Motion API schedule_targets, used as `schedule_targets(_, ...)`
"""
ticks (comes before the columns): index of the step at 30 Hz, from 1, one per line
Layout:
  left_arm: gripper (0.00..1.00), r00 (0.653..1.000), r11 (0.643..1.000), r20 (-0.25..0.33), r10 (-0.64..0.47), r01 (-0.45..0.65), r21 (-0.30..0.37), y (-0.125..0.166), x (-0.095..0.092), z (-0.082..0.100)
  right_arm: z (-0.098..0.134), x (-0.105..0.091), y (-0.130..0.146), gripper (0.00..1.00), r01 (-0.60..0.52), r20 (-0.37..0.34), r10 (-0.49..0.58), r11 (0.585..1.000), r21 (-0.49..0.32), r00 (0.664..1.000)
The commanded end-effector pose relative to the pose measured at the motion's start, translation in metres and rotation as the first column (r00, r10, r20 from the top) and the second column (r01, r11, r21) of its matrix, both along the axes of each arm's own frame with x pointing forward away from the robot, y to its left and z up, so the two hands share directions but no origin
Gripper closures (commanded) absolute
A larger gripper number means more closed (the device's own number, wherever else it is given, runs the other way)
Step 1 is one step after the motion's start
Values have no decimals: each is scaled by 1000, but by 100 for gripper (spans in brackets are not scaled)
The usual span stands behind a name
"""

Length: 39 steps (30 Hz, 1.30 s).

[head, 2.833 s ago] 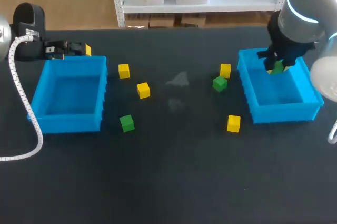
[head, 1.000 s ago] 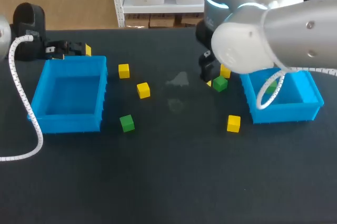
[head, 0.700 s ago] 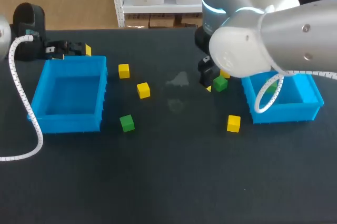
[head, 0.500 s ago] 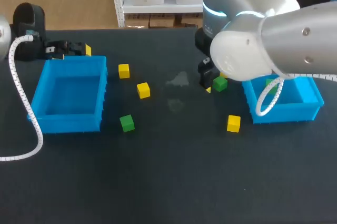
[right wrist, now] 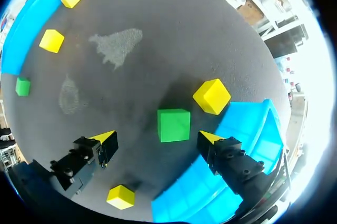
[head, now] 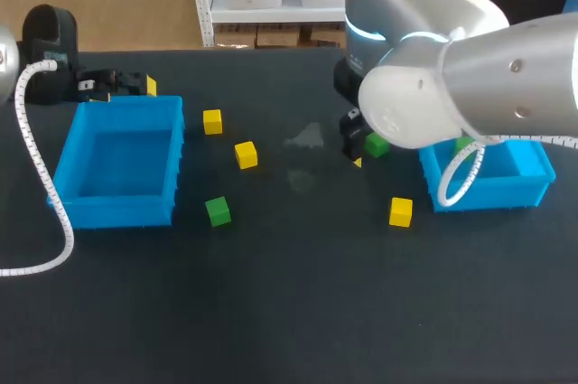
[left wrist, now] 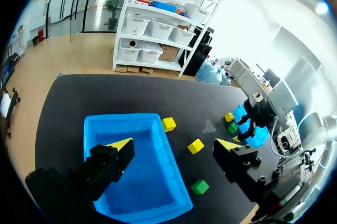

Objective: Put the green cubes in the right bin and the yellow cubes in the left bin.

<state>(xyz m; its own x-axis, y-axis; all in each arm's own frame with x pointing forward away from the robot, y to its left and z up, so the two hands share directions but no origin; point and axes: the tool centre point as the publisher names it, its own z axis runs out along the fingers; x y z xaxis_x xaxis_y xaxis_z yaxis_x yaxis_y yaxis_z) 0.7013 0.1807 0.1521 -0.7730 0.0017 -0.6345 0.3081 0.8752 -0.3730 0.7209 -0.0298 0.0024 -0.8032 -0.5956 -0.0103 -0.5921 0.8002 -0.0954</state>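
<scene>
One green cube [head: 464, 142] in right bin [head: 492, 194]; our right gripper [right wrist: 156, 138] released over next green cube [right wrist: 174, 125] beside bin; yellow cubes [head: 246, 154] untouched; left gripper [left wrist: 174, 142] released.

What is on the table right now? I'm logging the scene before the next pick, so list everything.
blue plastic bins: 2, blue; left bin and right bin at the table's two ends
small yellow cubes: 4, yellow; two right of the left bin, one in front of the right bin, one beside it
small green cubes: 3, green; one near the left bin, one between the right gripper's fingers, untouched, one partly hidden inside the right bin
pale smudges: 2, whitish; mid-table
left gripper: open, by the left bin
right gripper: open, over a green cube
</scene>
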Motion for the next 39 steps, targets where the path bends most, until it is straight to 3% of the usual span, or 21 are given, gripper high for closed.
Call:
schedule_targets(1,0,1000,1000,7,-6,6,-10,2,-1,-2,-3,6,2,0,-1,-14,1,1000,-7,1000)
schedule_targets(23,0,1000,1000,7,-6,6,-10,2,-1,-2,-14,12,2,0,5,-28,-5,1000,-18,1000)
schedule_targets(24,0,1000,1000,7,-6,6,-10,2,-1,-2,-15,12,2,9,7,-27,-7,1000,-18,1000)
schedule_targets(25,0,1000,1000,7,-6,6,-10,2,-1,-2,-15,12,2,25,8,-27,-9,1000,-18,1000)
schedule_targets(27,0,1000,1000,7,-6,6,-10,2,-1,-2,-15,12,2,50,10,-26,-10,1000,-19,1000)
schedule_targets(32,0,1000,1000,7,-6,6,-10,2,-1,-2,-17,12,1,65,15,-23,-15,1000,-25,1000)
schedule_targets(33,0,1000,1000,7,-6,6,-10,2,-1,-2,-17,12,1,72,17,-23,-17,1000,-26,1000)
schedule_targets(36,0,1000,1000,7,-6,6,-10,2,-1,-2,-18,12,1,82,19,-22,-19,999,-29,1000)
schedule_targets(39,0,1000,1000,7,-6,6,-10,2,-1,-2,-17,11,0,100,20,-20,-21,999,-30,1000)
